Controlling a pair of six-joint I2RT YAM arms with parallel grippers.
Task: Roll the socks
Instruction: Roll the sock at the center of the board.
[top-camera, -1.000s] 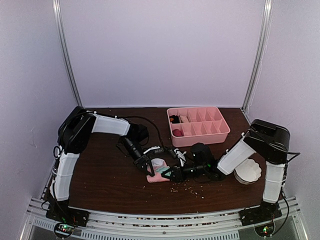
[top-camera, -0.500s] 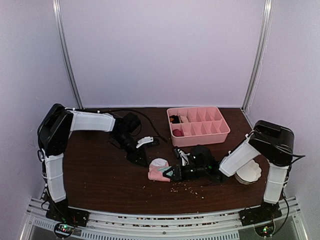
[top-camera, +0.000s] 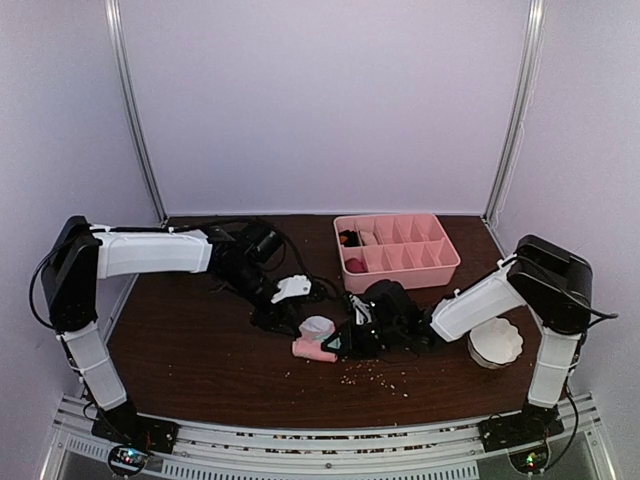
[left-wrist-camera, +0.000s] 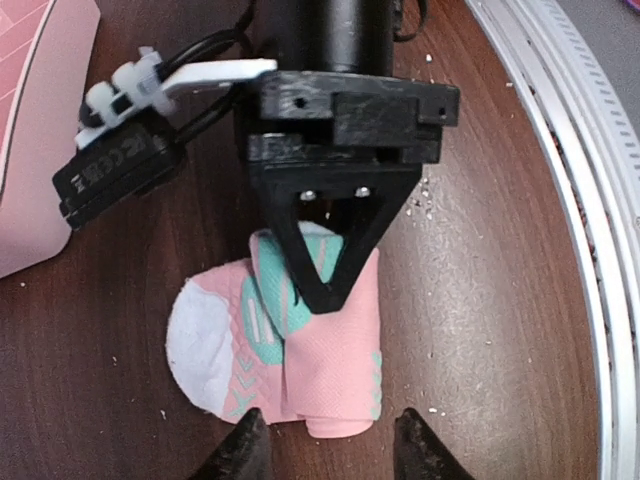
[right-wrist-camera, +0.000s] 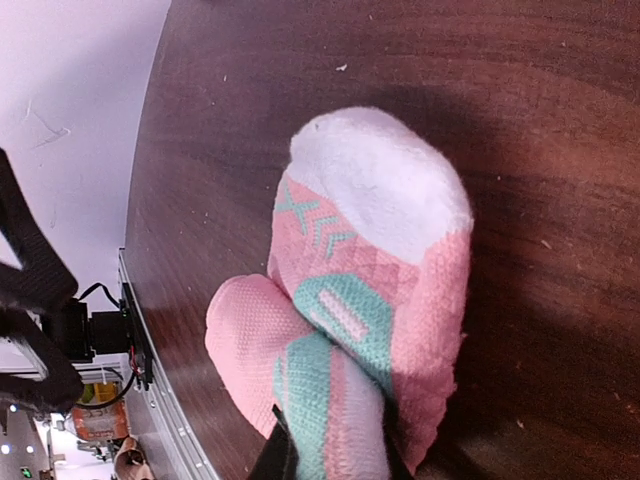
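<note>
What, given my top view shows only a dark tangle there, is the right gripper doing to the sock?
Observer: The right gripper is shut on the sock, pinching a folded pink and mint layer.
Operator: Is the left gripper holding it too?
Observer: No. The left gripper is open, its fingertips apart, hovering above the sock's rolled end without clamping it.
Operator: Which end is free?
Observer: The white toe lies flat on the table, clear of both grippers.
</note>
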